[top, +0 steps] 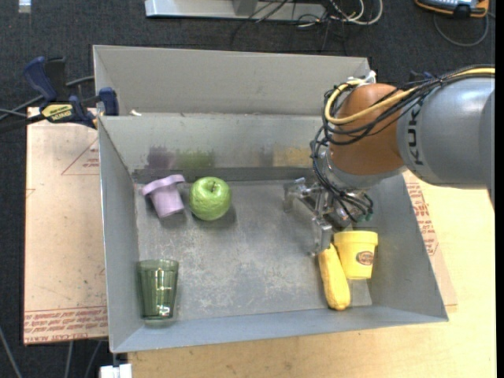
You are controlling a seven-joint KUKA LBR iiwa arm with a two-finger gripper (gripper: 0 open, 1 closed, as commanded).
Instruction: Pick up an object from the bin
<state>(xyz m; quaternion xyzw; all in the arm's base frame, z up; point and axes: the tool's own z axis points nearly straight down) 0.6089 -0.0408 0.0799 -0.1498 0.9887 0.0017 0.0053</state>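
Observation:
My gripper [319,220] hangs low at the right side of the bin, under the orange wrist cover. Its lower end sits just above the top end of a yellow banana [335,283], which lies along the bin floor toward the front right. A yellow cup [357,252] with a label on its side rests against the banana's right, just below and to the right of the gripper. I see nothing held in the gripper.
A green apple [210,198] and a pale purple cup [165,196] on its side lie at the back left. A green-tinted drinking glass [158,288] stands at the front left corner. Bare bin floor stretches across the middle.

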